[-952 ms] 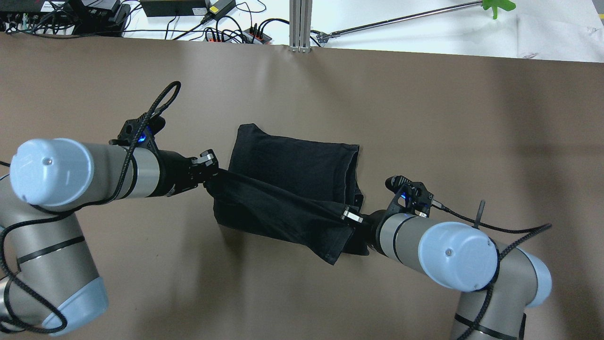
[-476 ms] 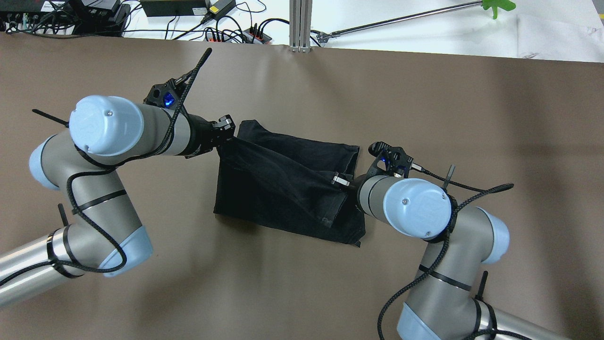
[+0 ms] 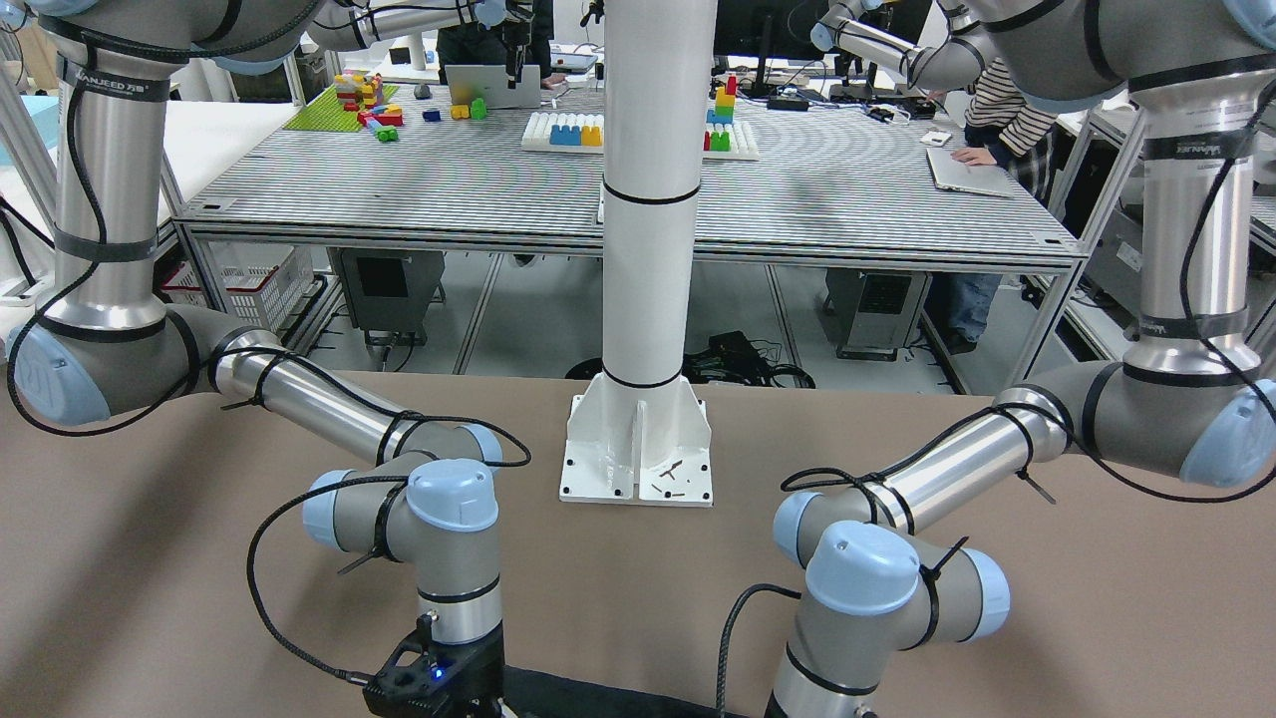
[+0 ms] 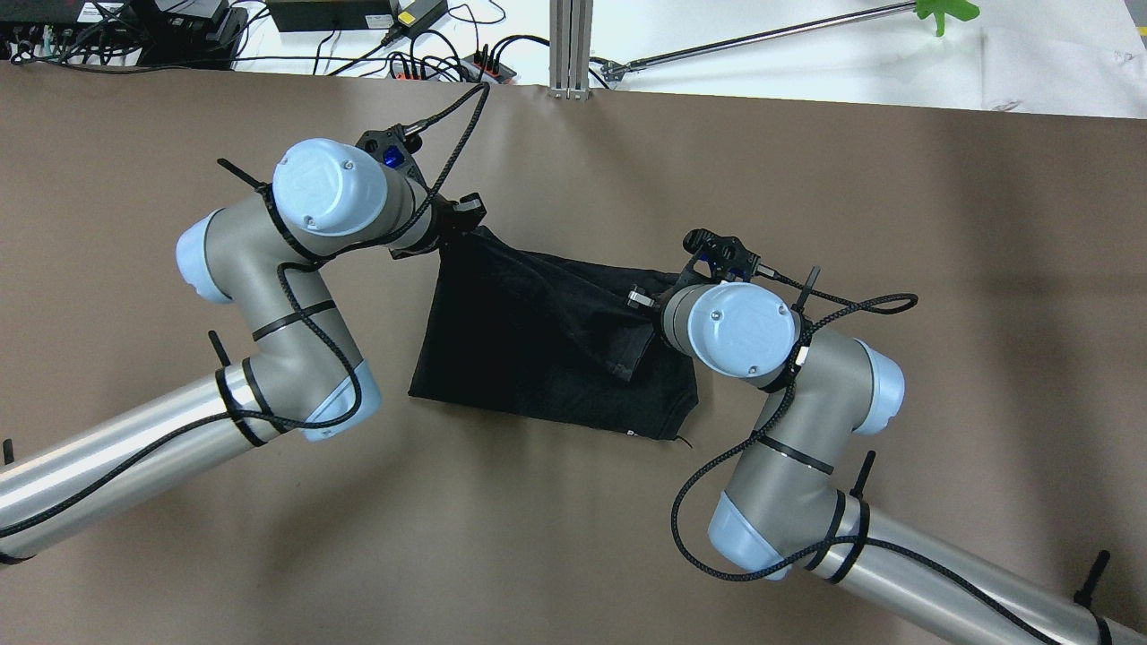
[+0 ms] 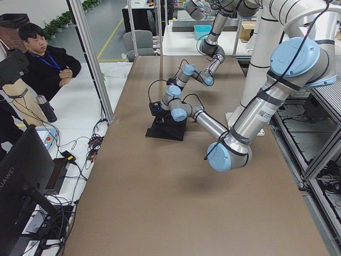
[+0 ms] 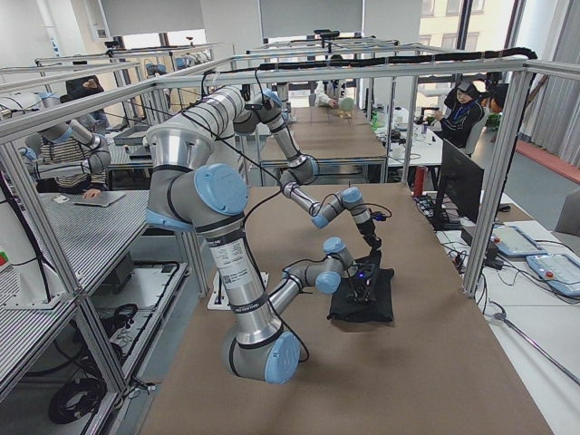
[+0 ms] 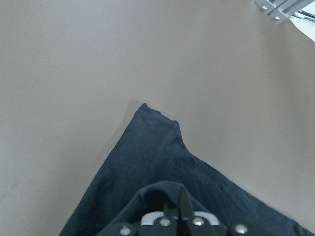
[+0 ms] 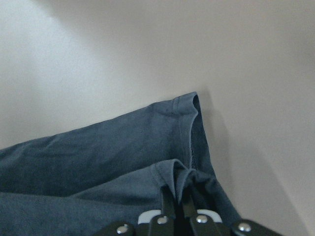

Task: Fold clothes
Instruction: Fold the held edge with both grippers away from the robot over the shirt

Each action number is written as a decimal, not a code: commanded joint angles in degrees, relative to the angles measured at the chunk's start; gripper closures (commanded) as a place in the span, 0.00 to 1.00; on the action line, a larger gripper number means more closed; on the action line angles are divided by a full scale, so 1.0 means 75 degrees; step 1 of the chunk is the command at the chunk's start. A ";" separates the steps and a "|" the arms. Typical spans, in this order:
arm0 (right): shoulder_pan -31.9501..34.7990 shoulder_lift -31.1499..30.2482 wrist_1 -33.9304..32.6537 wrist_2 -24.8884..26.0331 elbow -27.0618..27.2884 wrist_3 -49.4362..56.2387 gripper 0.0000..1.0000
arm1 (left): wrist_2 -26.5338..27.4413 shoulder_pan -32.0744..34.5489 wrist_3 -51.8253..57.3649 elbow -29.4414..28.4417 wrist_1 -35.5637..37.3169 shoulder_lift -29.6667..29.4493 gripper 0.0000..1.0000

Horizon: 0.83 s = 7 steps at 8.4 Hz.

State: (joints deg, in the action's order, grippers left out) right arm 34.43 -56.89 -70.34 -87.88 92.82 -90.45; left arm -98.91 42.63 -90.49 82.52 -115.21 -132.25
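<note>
I have carried the near edge of the cloth (image 4: pixel 529 358) forward across the table (image 4: pixel 896 224), almost onto its far edge. My left gripper (image 4: pixel 464 210) and right gripper (image 4: pixel 638 297) each pinch a corner. The fold looks nearly done; lowering and releasing should come next.

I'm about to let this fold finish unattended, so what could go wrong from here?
1. The left hand and right hand each pinch only a small bit of the black garment; an edge might slip free.
2. A loose corner sags beside the right hand and could get trapped as a crease.
3. Nothing pins the bottom layer on the table, so it may drag.
</note>
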 commanded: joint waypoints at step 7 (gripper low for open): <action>-0.0134 0.0449 0.0086 -0.1963 0.0479 0.0063 0.86 | -0.1495 0.1019 0.0581 -0.0538 -0.0224 -0.0507 0.06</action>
State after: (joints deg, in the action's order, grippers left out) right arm 39.14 -53.78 -69.59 -105.60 96.27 -86.96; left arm -109.64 50.04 -86.51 78.49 -116.14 -136.69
